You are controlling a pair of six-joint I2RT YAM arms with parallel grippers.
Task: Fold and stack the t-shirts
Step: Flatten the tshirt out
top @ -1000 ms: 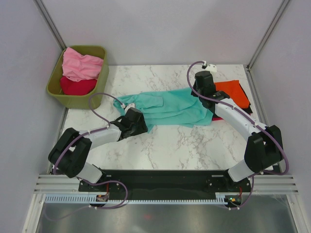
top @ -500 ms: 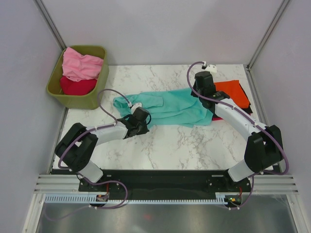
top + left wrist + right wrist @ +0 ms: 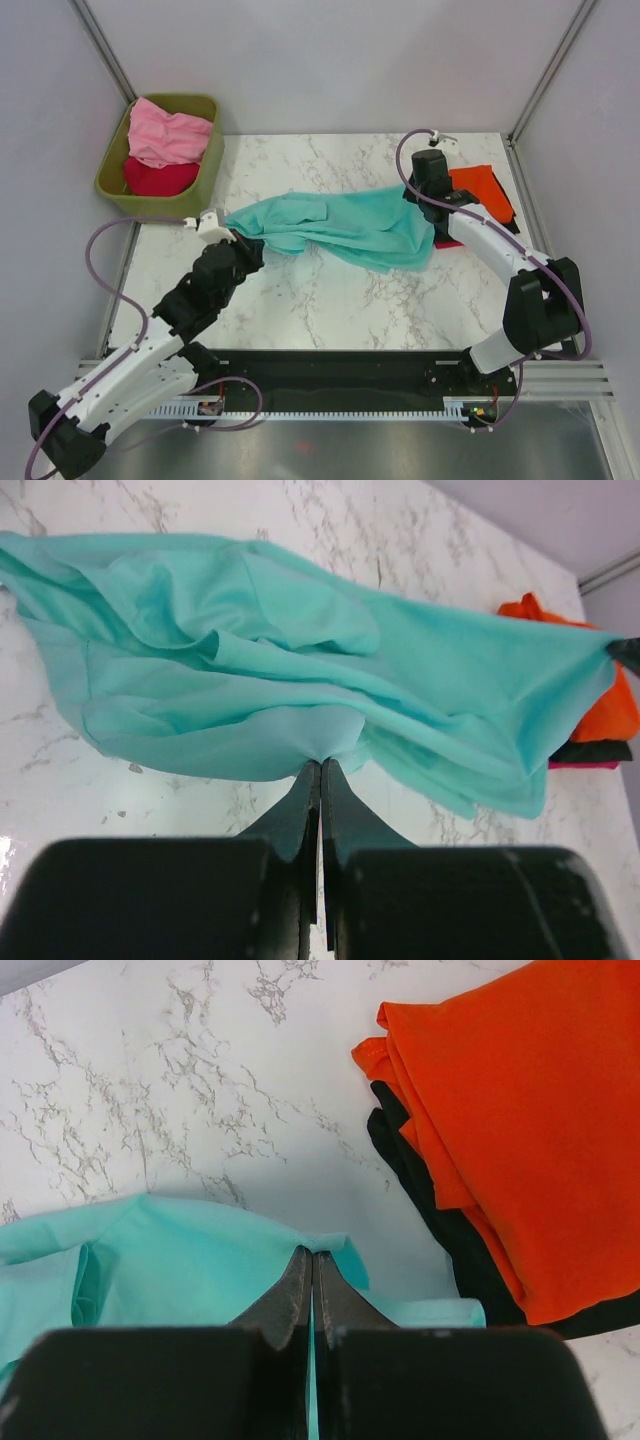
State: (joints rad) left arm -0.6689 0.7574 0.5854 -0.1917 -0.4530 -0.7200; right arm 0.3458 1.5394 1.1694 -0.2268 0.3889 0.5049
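A teal t-shirt [image 3: 335,225] hangs stretched between my two grippers over the marble table [image 3: 330,300]. My left gripper [image 3: 243,240] is shut on the shirt's left end; in the left wrist view its tips [image 3: 320,764] pinch a fold of the teal t-shirt [image 3: 300,650]. My right gripper [image 3: 410,192] is shut on the right end; its tips [image 3: 312,1254] clamp the edge of the teal t-shirt [image 3: 170,1260]. An orange t-shirt [image 3: 480,186] lies folded on a black one [image 3: 450,1230] at the right.
An olive-green bin [image 3: 205,165] at the back left holds a pink shirt [image 3: 170,135] over a crimson one [image 3: 160,178]. A red sliver [image 3: 446,243] shows under the stack. Grey walls enclose the table on three sides.
My left gripper closed on the teal shirt's left end and pulled it left and up. The shirt went from lying crumpled to being drawn out. The right gripper shifted slightly right.
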